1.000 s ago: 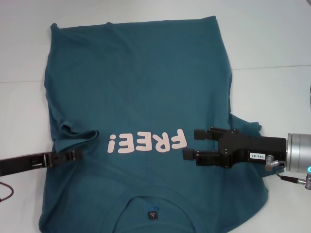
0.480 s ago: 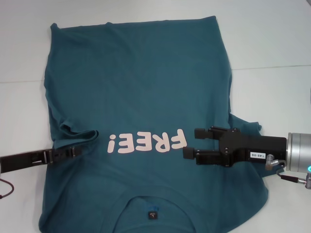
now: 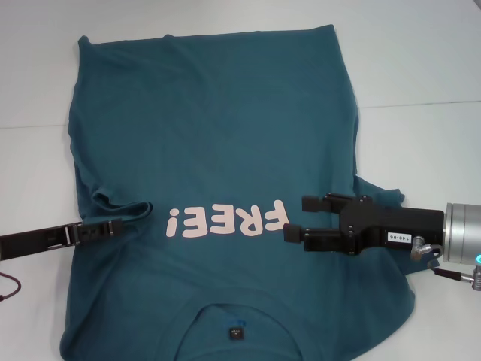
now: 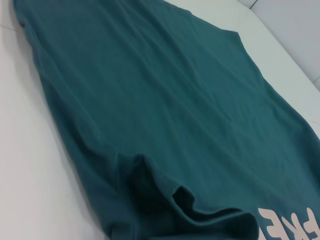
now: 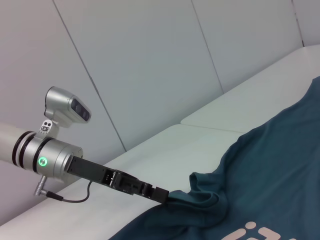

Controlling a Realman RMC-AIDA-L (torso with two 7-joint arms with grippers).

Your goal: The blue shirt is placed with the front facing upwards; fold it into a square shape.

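Observation:
The blue shirt (image 3: pixel 210 135) lies flat on the white table, front up, with its collar and black neck tag (image 3: pixel 236 332) nearest me. The pink "FREE!" lettering (image 3: pixel 225 220) reads upside-down. Its left sleeve (image 3: pixel 120 204) is bunched inward over the body, also seen close up (image 4: pixel 190 205). My left gripper (image 3: pixel 116 227) is open, lying low on the shirt just beside that bunched sleeve; the right wrist view shows the left gripper (image 5: pixel 161 195) with its tip meeting the fabric (image 5: pixel 280 175). My right gripper (image 3: pixel 301 219) hovers open over the shirt, right of the lettering, holding nothing.
The white table (image 3: pixel 421 60) extends past the shirt on the far and right sides, with a seam line across it. A thin dark cable (image 3: pixel 7 289) loops at the left edge. Pale wall panels (image 5: pixel 150 60) rise behind the table.
My left gripper's tip has swung a little away from me along the shirt's left side, toward the bunched sleeve. The right gripper has barely shifted. The shirt looks unchanged.

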